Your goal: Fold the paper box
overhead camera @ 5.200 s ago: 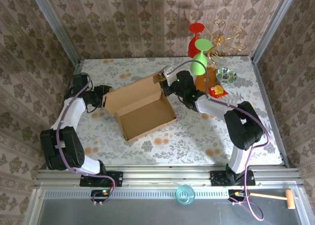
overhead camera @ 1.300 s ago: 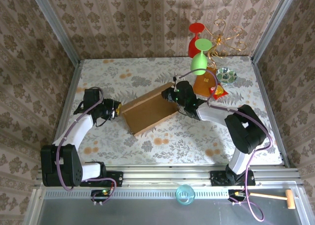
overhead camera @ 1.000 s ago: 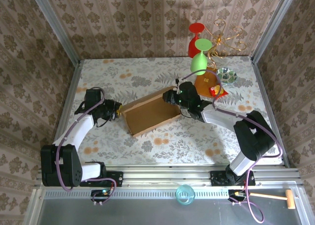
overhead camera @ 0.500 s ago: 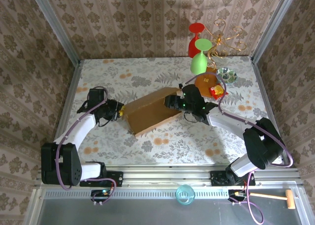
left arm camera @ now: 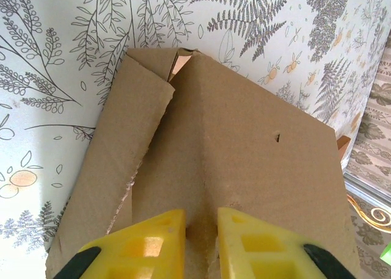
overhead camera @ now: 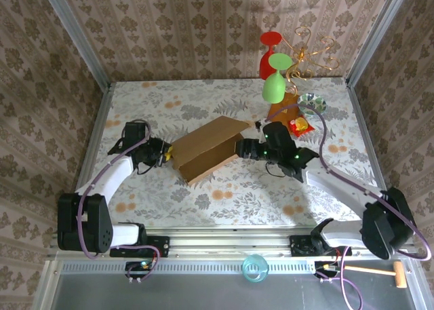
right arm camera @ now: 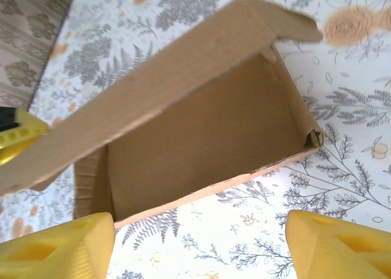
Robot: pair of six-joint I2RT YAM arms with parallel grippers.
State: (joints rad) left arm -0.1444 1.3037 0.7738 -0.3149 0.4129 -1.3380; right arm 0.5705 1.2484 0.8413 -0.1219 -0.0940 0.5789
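Note:
The paper box [overhead camera: 207, 147] lies slanted mid-table, its light-brown lid tipped low over the tray. In the right wrist view the lid hangs part-way over the box [right arm camera: 201, 138], and the inside still shows. My left gripper [overhead camera: 167, 155] is at the box's left end. In the left wrist view my left gripper [left arm camera: 201, 233] is shut on a raised fold of the paper box [left arm camera: 244, 144], its yellow fingers [left arm camera: 160, 242] pressed to either side. My right gripper [overhead camera: 244, 149] stands just off the box's right end. Seen from its own wrist, my right gripper [right arm camera: 198, 248] is open wide over bare tablecloth, nothing between its jaws.
A red goblet [overhead camera: 270, 52], a green goblet [overhead camera: 274, 81], a gold wire ornament [overhead camera: 313, 49], a glass dish [overhead camera: 312, 104], an orange-brown flat square [overhead camera: 282, 108] and a small red-yellow item [overhead camera: 299, 125] crowd the back right. A teal cup [overhead camera: 255, 267] and a hammer [overhead camera: 388, 273] lie beyond the front rail.
My right gripper has opened and drawn back to the right, off the box's right end. The lid has dropped lower over the tray. The left gripper has closed.

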